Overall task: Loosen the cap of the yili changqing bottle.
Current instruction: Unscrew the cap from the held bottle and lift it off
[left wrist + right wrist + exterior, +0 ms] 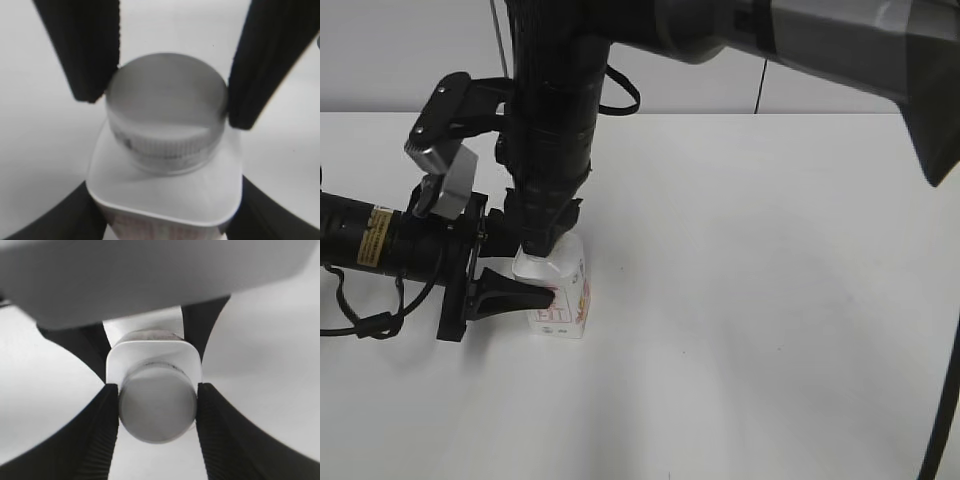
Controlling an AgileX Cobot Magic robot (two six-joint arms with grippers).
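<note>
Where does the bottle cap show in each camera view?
Left wrist: cap at centre, pinched by the right gripper.
Right wrist: cap just below centre, between the same gripper's fingers.
Exterior: left of centre, hidden under the right gripper.
Shared landmark: the bottle, whose white shoulder sits beneath the cap.

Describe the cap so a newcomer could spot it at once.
On the white table, left of centre, stands a small white bottle with red printing, its body clamped by the left gripper. The cap is the round, ribbed, unprinted white disc on its neck, pinched by the right gripper from above.
</note>
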